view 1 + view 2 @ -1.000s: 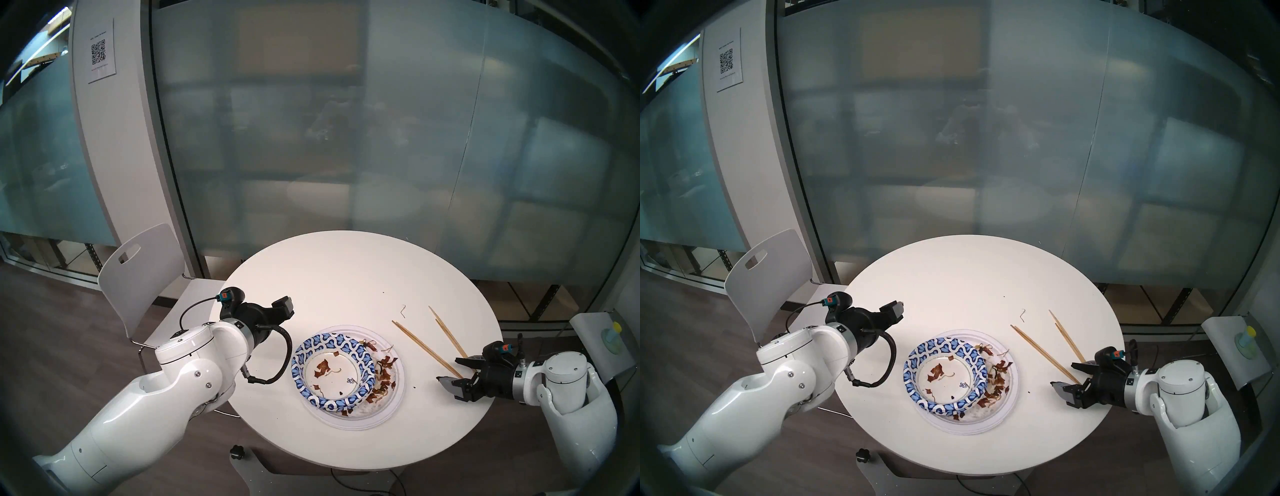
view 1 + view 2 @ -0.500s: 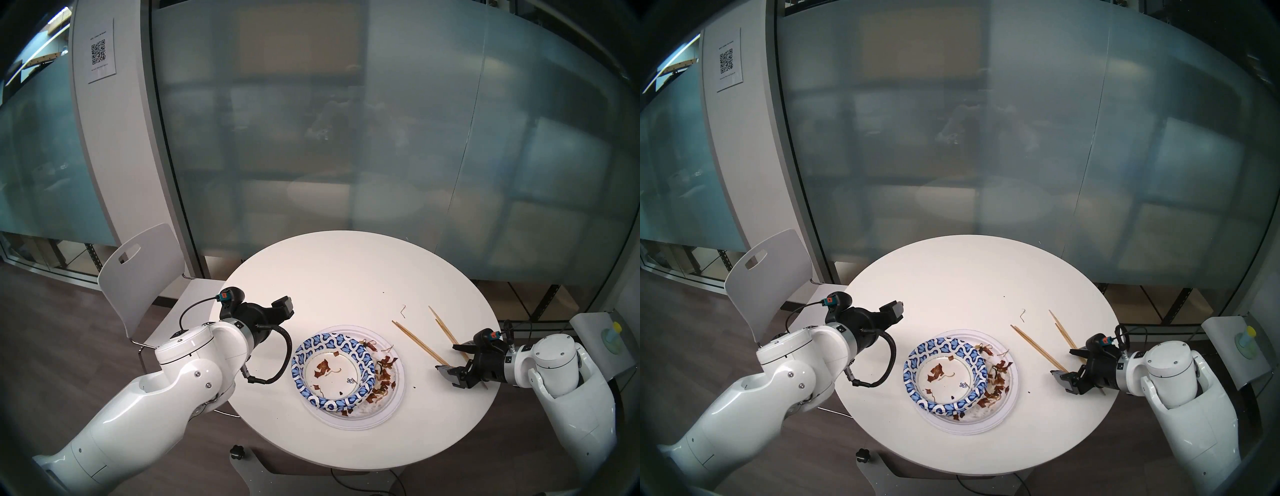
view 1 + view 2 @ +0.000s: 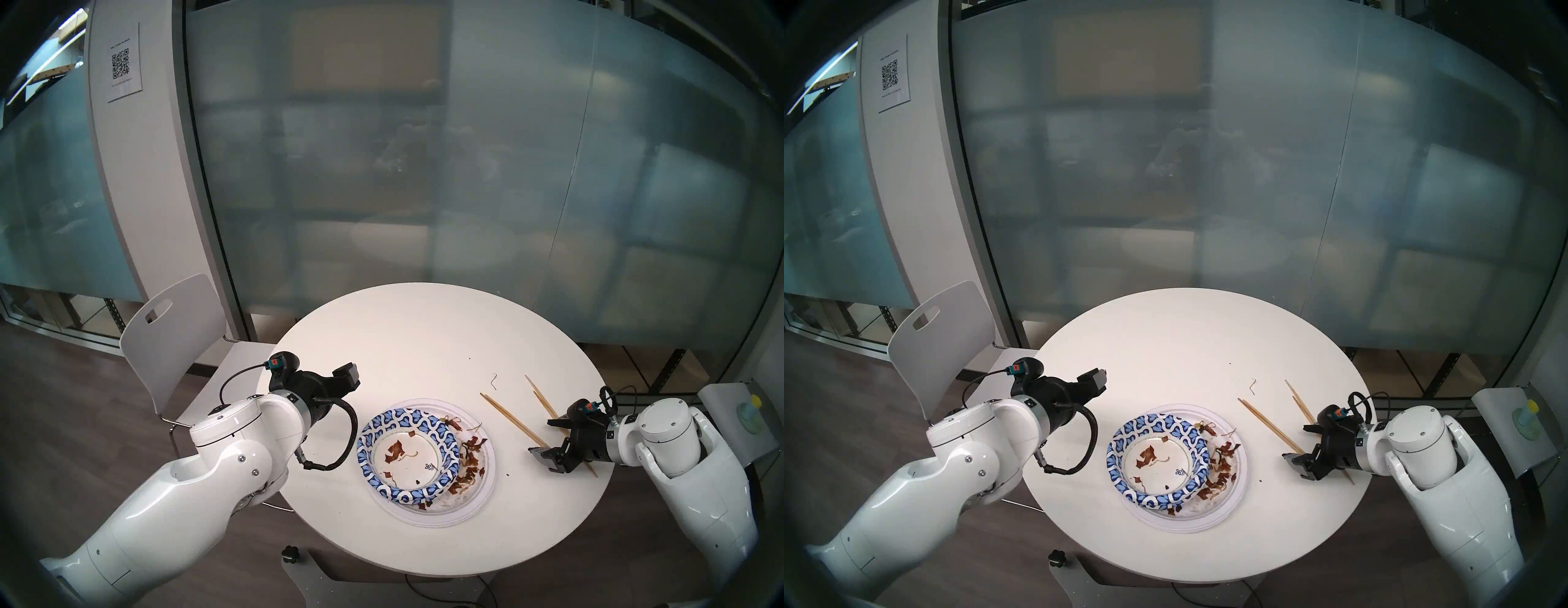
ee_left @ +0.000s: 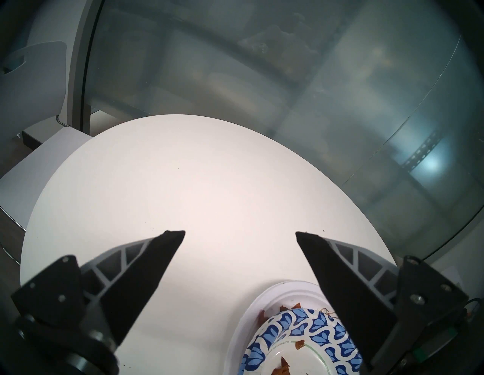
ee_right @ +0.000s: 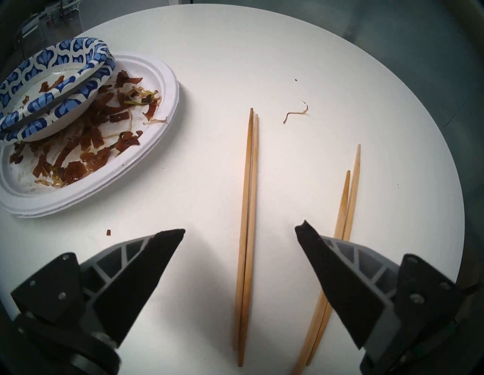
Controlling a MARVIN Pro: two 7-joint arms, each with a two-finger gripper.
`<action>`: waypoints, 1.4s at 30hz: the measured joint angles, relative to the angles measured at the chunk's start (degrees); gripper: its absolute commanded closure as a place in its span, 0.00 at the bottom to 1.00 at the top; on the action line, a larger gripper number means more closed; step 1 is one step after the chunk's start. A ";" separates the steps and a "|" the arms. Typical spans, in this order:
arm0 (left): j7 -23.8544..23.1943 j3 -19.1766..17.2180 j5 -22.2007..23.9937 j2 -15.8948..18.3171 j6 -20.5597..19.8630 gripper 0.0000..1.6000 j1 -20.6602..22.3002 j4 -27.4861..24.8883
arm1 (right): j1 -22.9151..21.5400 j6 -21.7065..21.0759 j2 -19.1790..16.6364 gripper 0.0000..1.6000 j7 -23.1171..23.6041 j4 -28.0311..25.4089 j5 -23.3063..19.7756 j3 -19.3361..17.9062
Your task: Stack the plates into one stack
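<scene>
The stack sits at the table's front middle. Two white plates (image 3: 449, 516) lie lowest, smeared with brown food scraps. Two blue-patterned dishes (image 3: 407, 418) are nested on their left part, the upper one tilted. The stack also shows in the right wrist view (image 5: 167, 104) and the left wrist view (image 4: 301, 330). My left gripper (image 4: 239, 233) is open and empty, above the table, left of and behind the stack. My right gripper (image 3: 547, 437) is open and empty, low over the table to the right of the stack, with one chopstick pair (image 5: 248, 209) between its fingers.
A second chopstick pair (image 5: 345, 209) lies partly under my right gripper's right finger. A food strand (image 3: 494, 380) and crumbs lie on the white round table (image 3: 424, 339). A white chair (image 3: 169, 327) stands at the left. A frosted glass wall is behind.
My right gripper has moved left and farther onto the table, over the chopsticks, still open. The left arm and the stack have not moved.
</scene>
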State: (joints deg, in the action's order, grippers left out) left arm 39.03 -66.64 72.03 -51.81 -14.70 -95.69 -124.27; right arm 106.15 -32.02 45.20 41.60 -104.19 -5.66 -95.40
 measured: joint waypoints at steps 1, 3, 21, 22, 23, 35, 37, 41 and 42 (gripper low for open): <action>0.00 0.00 0.00 0.00 0.00 0.00 0.00 0.00 | -0.43 -0.16 -0.07 0.00 -0.16 0.12 0.29 0.34; 0.00 0.00 0.00 0.00 0.01 0.00 0.00 0.00 | -1.92 -0.73 -0.23 0.00 -0.78 0.56 1.20 1.49; 0.00 0.01 0.00 0.03 0.06 0.00 0.01 0.00 | -10.67 -3.89 -0.34 0.00 -0.62 4.10 4.80 8.30; 0.00 0.01 0.00 0.03 0.06 0.00 0.01 0.00 | -10.99 -3.98 -0.34 0.00 -0.52 4.21 4.94 8.55; 0.00 0.01 0.00 0.03 0.07 0.00 0.01 0.00 | -11.46 -4.10 -0.34 0.00 -0.38 4.39 5.13 8.88; 0.01 0.02 0.00 0.04 0.09 0.00 0.01 -0.01 | -15.57 -5.08 -0.21 0.00 0.91 8.06 6.98 11.74; 0.02 0.02 0.00 0.04 0.09 0.00 0.01 -0.01 | -15.88 -5.11 -0.09 0.00 1.04 8.51 7.20 12.01; 0.02 0.02 0.00 0.05 0.09 0.00 0.01 -0.02 | -16.09 -5.53 0.23 0.00 1.20 8.39 7.39 11.92; 0.02 0.02 0.00 0.05 0.09 0.00 0.01 -0.02 | -16.09 -5.84 0.34 0.00 1.20 8.17 7.38 11.71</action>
State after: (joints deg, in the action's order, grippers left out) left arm 39.05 -66.62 72.04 -51.77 -14.60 -95.68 -124.29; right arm 90.07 -37.86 45.54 42.80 -96.02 1.72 -83.69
